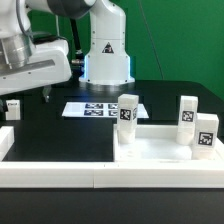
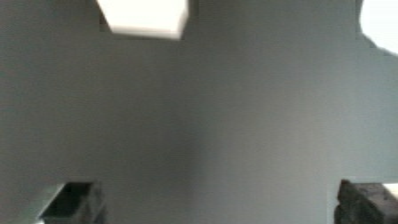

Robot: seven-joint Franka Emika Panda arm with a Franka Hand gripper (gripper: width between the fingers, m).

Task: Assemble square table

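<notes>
White border rail (image 1: 60, 172) lies nearest; behind it the square panel (image 1: 160, 152) carries three tagged legs (image 1: 128, 110), a fourth (image 1: 12, 109) standing apart. Gripper (image 1: 47, 95) hovers empty, fingers (image 2: 71, 200) spread. Tag patterns only; no legible text.

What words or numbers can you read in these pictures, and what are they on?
No words or numbers can be read.
Robot base: a small dark triangle sign, too blurred to read.
Legs and marker board: only black-and-white square patterns, no writing.
Wrist view: no text.
</notes>
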